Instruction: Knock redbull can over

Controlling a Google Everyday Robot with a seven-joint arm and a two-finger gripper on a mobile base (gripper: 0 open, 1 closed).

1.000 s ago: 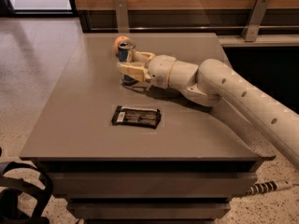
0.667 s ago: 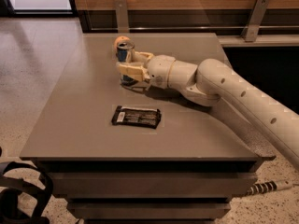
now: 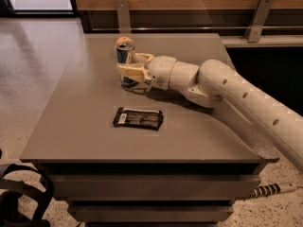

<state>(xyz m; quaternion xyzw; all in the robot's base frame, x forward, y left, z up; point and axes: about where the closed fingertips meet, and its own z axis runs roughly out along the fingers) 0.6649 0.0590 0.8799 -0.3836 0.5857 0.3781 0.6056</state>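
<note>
The redbull can [image 3: 125,56] stands upright on the grey table [image 3: 85,117], toward the back left, blue and silver with a silver top. My gripper [image 3: 129,71] is at the can's right side, its cream fingers [image 3: 130,70] reaching around the can's lower half. The white arm [image 3: 227,93] stretches in from the right. An orange fruit [image 3: 122,41] peeks out just behind the can.
A flat black snack wrapper [image 3: 138,118] lies on the table in front of the gripper. A wooden wall with metal brackets [image 3: 124,13] runs behind the table. A black object [image 3: 19,197] sits on the floor at the lower left.
</note>
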